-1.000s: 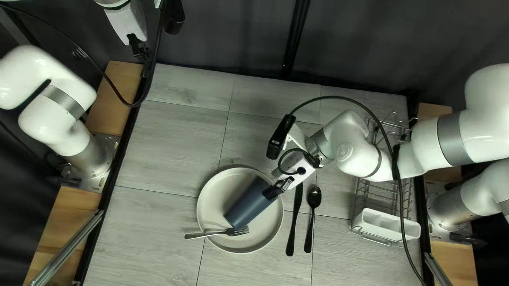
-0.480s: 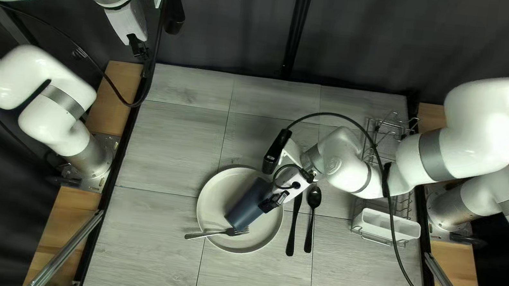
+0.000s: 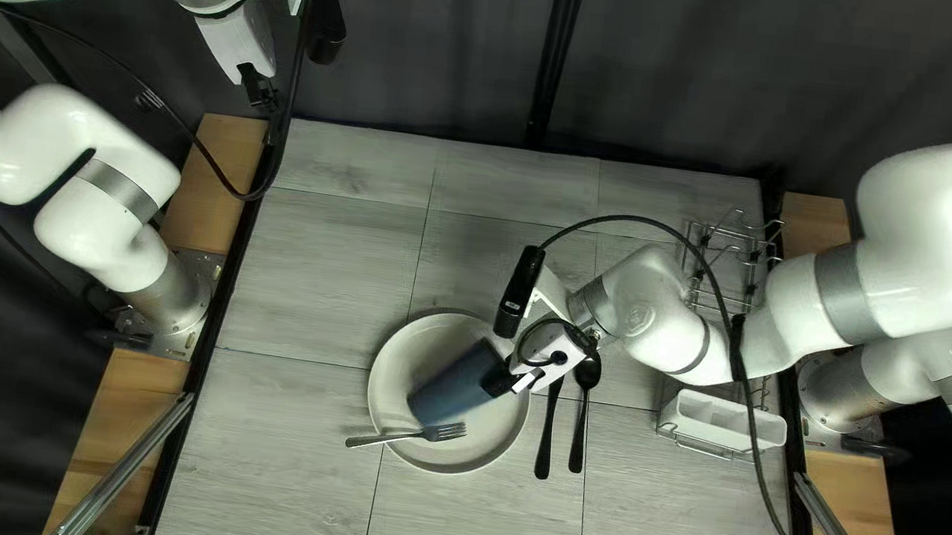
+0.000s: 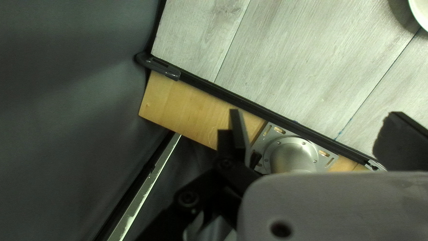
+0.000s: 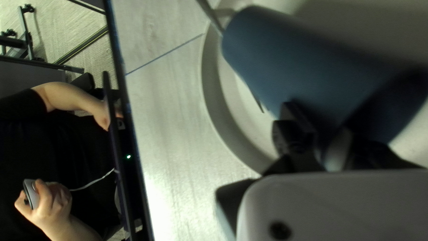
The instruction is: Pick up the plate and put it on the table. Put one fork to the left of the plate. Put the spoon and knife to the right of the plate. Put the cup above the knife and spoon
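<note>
My right gripper (image 3: 516, 379) holds the dark blue cup (image 3: 456, 384), tilted over the white plate (image 3: 396, 381). In the right wrist view that gripper (image 5: 321, 138) is shut on the wall of the cup (image 5: 290, 58) near its mouth, one finger outside, the other partly hidden. A fork (image 3: 407, 435) lies across the plate's near left rim, its tines inside. Right of the plate are the black knife (image 3: 547, 440) and, farther right, the black spoon (image 3: 580, 426). Away at the upper left hangs my left gripper (image 3: 261, 90); its own view shows this gripper (image 4: 318, 129) open and empty.
A wire rack (image 3: 731, 263) with a white holder (image 3: 723, 421) stands at the table's right. My right arm and its looping black cable cross above the right half. A person's hand (image 5: 47, 205) holds a device beyond the table edge.
The cup's closed end has swung slightly left, and its tilt has changed with my right gripper. The right forearm shifted left, then partly back. My left arm has stayed still.
</note>
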